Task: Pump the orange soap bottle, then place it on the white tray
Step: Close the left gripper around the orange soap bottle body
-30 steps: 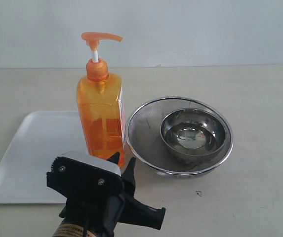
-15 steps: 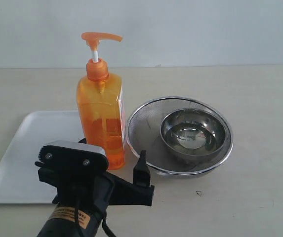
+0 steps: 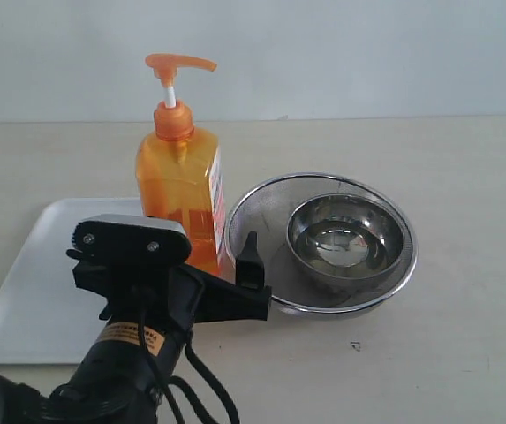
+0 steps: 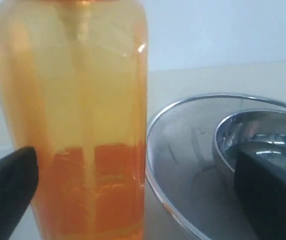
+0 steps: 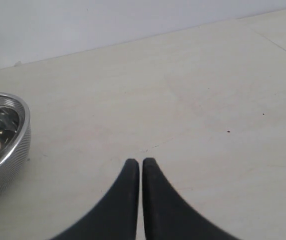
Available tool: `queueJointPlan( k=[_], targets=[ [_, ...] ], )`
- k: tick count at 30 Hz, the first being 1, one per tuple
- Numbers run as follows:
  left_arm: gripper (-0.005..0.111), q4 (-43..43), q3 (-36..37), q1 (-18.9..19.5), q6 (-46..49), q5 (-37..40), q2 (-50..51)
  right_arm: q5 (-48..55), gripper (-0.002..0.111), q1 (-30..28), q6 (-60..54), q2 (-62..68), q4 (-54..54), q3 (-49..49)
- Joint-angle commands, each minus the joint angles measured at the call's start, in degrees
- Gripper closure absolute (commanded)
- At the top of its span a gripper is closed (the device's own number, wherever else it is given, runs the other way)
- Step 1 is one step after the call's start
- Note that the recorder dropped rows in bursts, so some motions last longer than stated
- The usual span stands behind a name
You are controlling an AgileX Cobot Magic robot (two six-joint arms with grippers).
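Note:
The orange soap bottle stands upright at the right edge of the white tray; its base is hidden behind my left gripper, so whether it rests on the tray does not show. My left gripper is open wide at the bottle's lower part. In the left wrist view the orange soap bottle fills the space beside one black finger, and the other finger stands over the strainer. One finger presses the bottle. My right gripper is shut on nothing, well above bare table.
A round steel strainer with a small steel bowl inside sits right of the bottle, almost touching it. The strainer's rim shows at the edge of the right wrist view. A white wall backs the beige table.
My left gripper's jaws have spread from nearly closed to wide open, and the gripper has moved forward so its fingers flank the bottle's lower part. The right gripper has stayed still.

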Motion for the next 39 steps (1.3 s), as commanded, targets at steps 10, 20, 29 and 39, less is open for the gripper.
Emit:
queueJointPlan(
  k=[10,20,29,39],
  targets=[
    [0.005,1.06,-1.28,2.82,3.35,-0.54,-0.43,-0.34,0.108,-0.06,-0.35,-0.23,-0.12,-0.03],
    [0.005,-5.38,-1.28,2.68,11.67,-0.54,-0.55,-0.34,0.108,-0.06,-0.35,-0.23,-0.12,-0.03],
    [0.005,-0.28,-1.28,5.64,6.28,-0.54,-0.55,-0.34,0.108,-0.06,-0.35,-0.23,-0.12,-0.03],
    [0.005,7.53,-1.28,10.61,3.21,-0.54,-0.55,-0.29,0.108,-0.06,-0.35,-0.23,-0.12,-0.03]
  ],
)
